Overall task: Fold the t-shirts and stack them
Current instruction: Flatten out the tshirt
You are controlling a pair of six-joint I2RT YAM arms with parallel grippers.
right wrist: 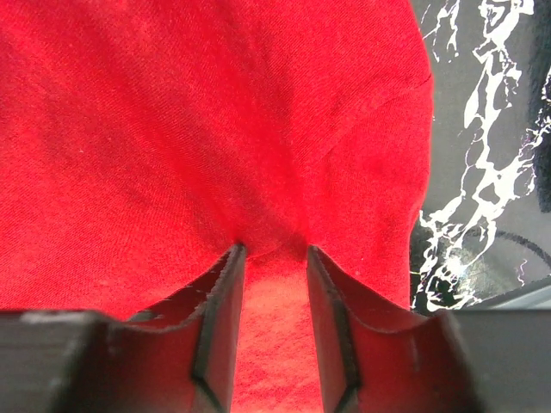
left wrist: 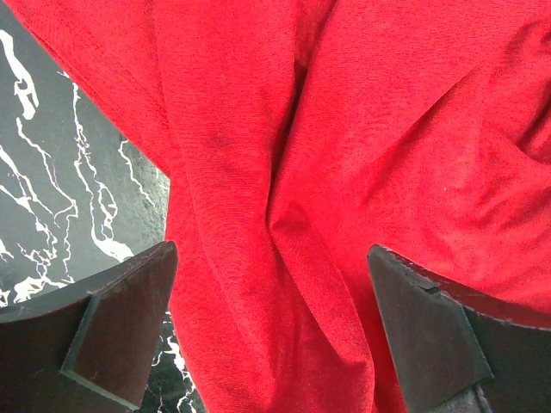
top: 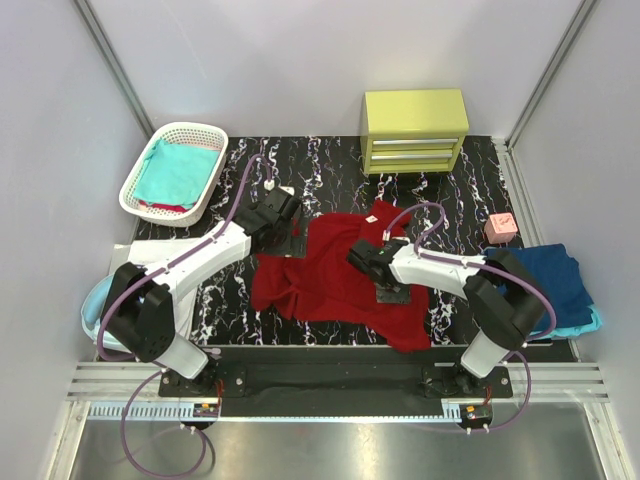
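1. From the top camera you see the dark red t-shirt (top: 335,285) lying crumpled across the middle of the black marbled table (top: 330,160), between your two arms. The left gripper (top: 292,232) is at the shirt's upper left edge and the right gripper (top: 362,256) is over its right part. A teal t-shirt (top: 178,170) lies in the white basket (top: 138,195) at the far left. A navy t-shirt (top: 550,272) lies at the right edge, near the pink block (top: 500,228).
2. In the left wrist view, your left gripper's jaws are spread wide and hold nothing. Creased red cloth lies under and between its fingers (left wrist: 120,335), with bare table to the left.
3. In the right wrist view, your right gripper's jaws are drawn in to a narrow gap. A ridge of the shirt is caught between the fingers (right wrist: 225,318), and creases fan out from their tips. It has the cloth pinched.
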